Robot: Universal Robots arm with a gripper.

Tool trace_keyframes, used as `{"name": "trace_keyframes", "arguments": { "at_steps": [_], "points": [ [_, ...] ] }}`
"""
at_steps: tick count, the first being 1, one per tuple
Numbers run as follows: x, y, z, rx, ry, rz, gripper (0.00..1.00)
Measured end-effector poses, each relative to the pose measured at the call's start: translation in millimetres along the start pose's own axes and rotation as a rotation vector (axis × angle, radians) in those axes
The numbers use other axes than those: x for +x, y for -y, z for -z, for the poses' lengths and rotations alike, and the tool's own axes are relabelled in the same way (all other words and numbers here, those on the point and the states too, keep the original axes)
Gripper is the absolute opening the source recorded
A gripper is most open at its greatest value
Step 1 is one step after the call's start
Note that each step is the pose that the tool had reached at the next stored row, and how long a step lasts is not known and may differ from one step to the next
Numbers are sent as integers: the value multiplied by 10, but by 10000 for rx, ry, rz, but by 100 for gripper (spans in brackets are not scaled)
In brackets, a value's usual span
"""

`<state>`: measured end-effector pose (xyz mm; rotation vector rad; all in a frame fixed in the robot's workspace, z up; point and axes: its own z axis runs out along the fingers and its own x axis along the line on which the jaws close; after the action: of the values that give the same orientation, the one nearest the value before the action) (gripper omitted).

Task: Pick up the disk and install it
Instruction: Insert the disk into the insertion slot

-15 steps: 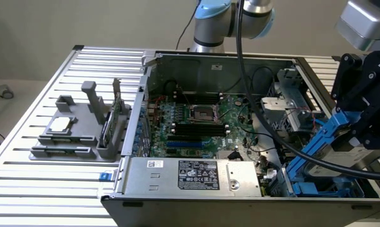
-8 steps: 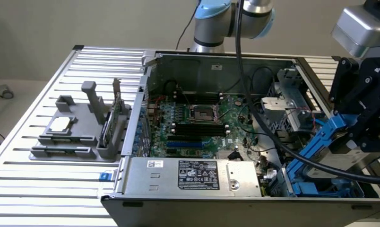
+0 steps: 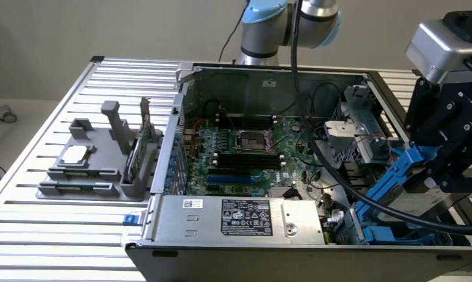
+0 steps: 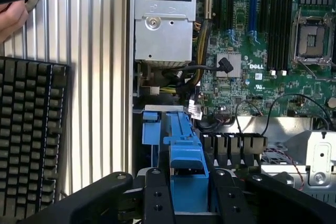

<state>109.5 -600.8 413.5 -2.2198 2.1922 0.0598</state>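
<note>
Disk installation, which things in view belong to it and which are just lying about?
In the job:
- disk, held in the closed jaws
- open computer case

Lying about:
- grey holder with processor chip and green circuit card
- keyboard
- a person's hand

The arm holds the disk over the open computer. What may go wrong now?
The thick black cable lies across the case beside the disk; it may snag. The gripper holds the disk by its blue rail, tilted, so it might jam. A hand near the keyboard might get struck.
</note>
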Motion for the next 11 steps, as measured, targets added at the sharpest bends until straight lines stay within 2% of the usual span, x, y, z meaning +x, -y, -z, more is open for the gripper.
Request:
{"name": "trace_keyframes", "arguments": {
  "at_steps": [3,11],
  "points": [
    [0,0,-17,0,25,0,33],
    [1,1,-79,0,42,1,33]
  ]
}}
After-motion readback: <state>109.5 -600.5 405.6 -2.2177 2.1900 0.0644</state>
